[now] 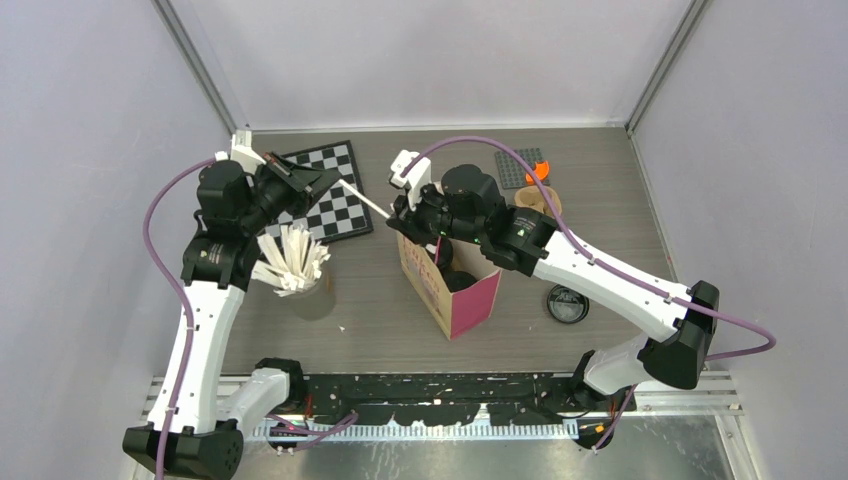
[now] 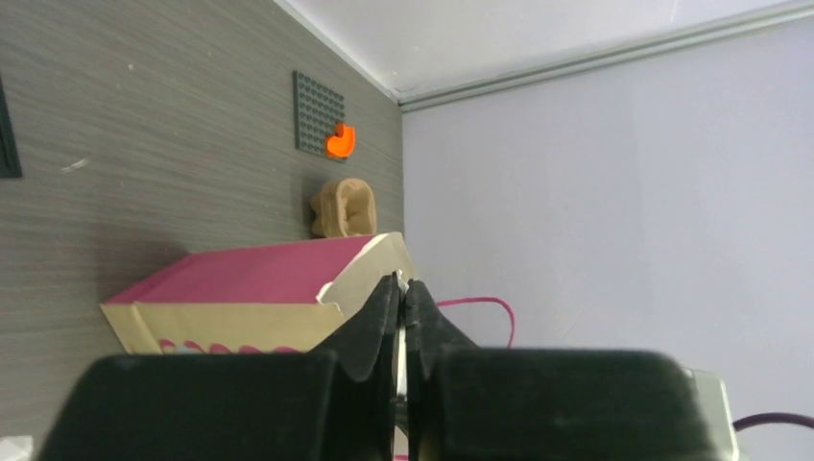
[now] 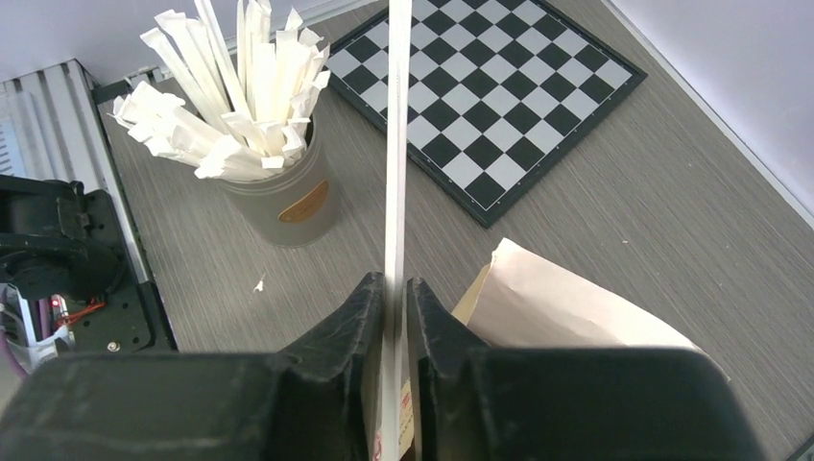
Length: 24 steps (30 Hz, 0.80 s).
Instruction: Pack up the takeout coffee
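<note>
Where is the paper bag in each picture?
Top external: the paper bag stands mid-table, just under the right end effector.
Left wrist: bag at lower left-centre, pink side showing, beyond the left end effector.
Right wrist: only its tan flap, lower right of centre.
Shared landmark: the white stick pinched by both end effectors; in the left wrist view just a sliver.

Matt wood-grain table, paper bag (smooth pink side); paper-wrapped stick
</note>
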Available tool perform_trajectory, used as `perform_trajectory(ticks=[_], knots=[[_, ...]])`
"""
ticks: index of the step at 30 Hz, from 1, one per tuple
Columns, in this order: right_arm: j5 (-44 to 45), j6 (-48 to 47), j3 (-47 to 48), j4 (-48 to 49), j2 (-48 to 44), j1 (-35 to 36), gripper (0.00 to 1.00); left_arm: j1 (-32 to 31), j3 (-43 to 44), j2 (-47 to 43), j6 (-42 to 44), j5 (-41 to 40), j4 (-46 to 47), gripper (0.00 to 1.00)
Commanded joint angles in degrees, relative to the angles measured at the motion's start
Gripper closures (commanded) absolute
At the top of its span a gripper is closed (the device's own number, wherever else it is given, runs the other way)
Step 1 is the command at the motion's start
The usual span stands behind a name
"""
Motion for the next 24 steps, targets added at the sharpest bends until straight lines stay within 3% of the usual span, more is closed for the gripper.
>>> perform_trajectory(ticks=[1, 6, 11, 24], knots=[[0.49, 1.69, 0.47, 3.35, -1.5, 0.39, 0.76, 0.04, 2.26, -0.39, 1.68, 0.59, 0.99, 1.0], [-0.99, 7.36, -0.06, 5.21, -1.6, 0.44, 0.56, 0.07, 7.52, -0.17, 8.96, -3.16, -7.17, 1.0], [-3.45, 16.68, 1.07, 6.82, -0.87, 0.53, 0.45, 0.07, 11.88, -0.2, 14.92, -8.52, -14.33, 1.0], [-8.55, 41.2, 3.71, 9.14, -0.34, 1.51, 0.4, 0.02, 14.86, 0.31, 18.75, -10.95, -16.85, 1.0]])
